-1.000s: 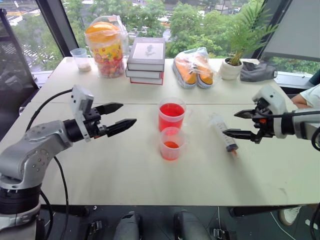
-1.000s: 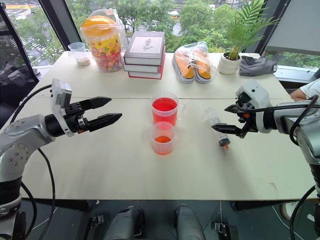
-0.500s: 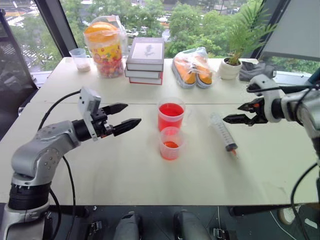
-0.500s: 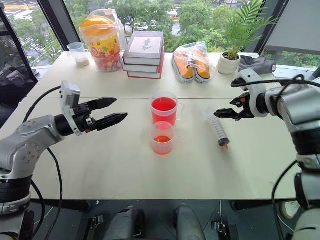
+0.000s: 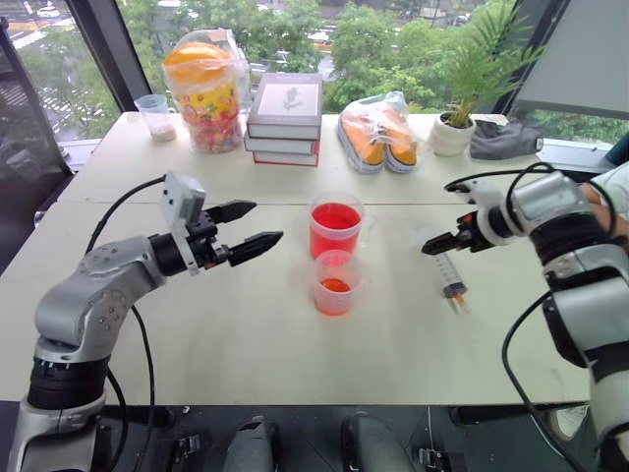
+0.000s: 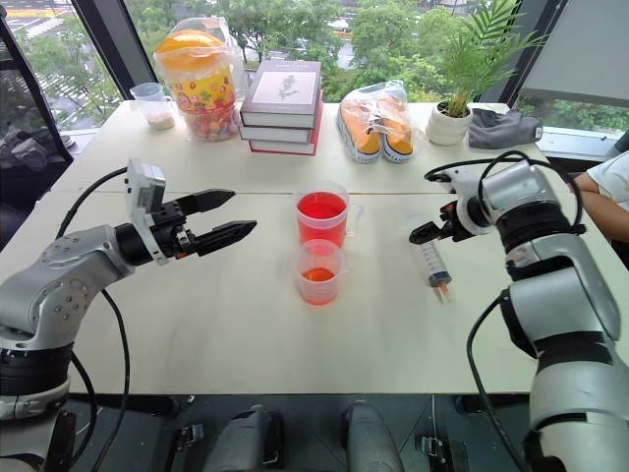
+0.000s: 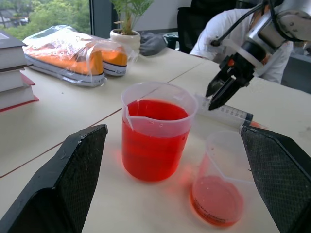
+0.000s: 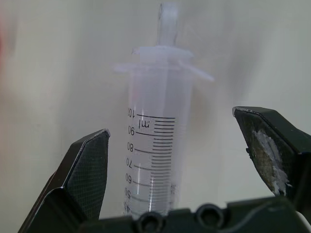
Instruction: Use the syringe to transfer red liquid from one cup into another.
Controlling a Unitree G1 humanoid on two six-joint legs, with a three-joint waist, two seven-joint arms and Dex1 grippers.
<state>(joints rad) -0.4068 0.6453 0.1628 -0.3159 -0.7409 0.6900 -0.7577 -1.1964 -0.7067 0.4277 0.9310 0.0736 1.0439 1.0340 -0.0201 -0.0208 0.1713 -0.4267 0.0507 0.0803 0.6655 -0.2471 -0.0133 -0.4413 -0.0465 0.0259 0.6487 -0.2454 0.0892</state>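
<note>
Right claw angled down, spread open astride the syringe; left claw level, agape.

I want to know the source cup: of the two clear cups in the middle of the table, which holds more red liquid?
The larger, wider cup, farther from the robot, is nearly full; the smaller cup in front has only a shallow layer.

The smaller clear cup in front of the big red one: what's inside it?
The smaller cup holds only a shallow layer of red liquid at its bottom; the rest is empty. Behind it, the larger cup is mostly full. Nothing covers either opening.
</note>
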